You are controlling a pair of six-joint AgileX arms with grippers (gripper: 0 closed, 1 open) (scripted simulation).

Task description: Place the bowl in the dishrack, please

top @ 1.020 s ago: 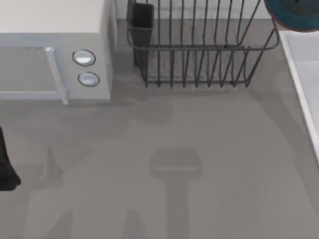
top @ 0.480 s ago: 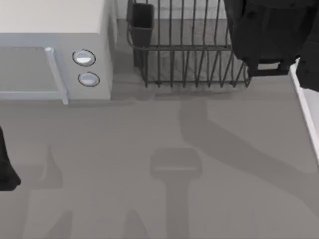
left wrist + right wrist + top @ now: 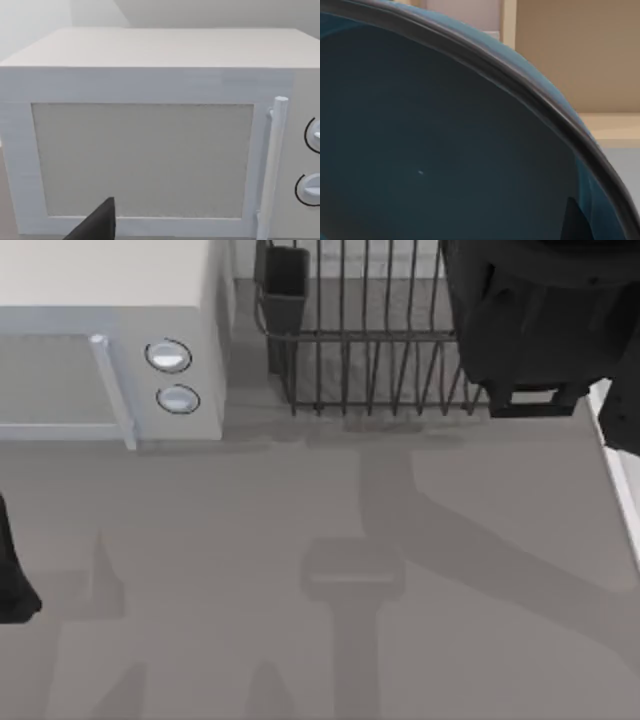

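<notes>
Over the dishrack (image 3: 370, 350) at the far side of the table, my right arm's dark bulk covers the rack's right end in the top view. Whether my right gripper is clenched or released, I cannot tell. Right wrist view: the bowl (image 3: 435, 150) sits very close to the camera, its teal-blue inside and dark curved rim plain to see. Black cutlery cup (image 3: 285, 280) stands at the rack's left corner. White microwave (image 3: 110, 340) stands to the left of the rack, two round knobs facing front. My left arm is parked at the table's left edge; left wrist view faces the microwave door (image 3: 142, 160), one dark fingertip (image 3: 97, 225) visible.
</notes>
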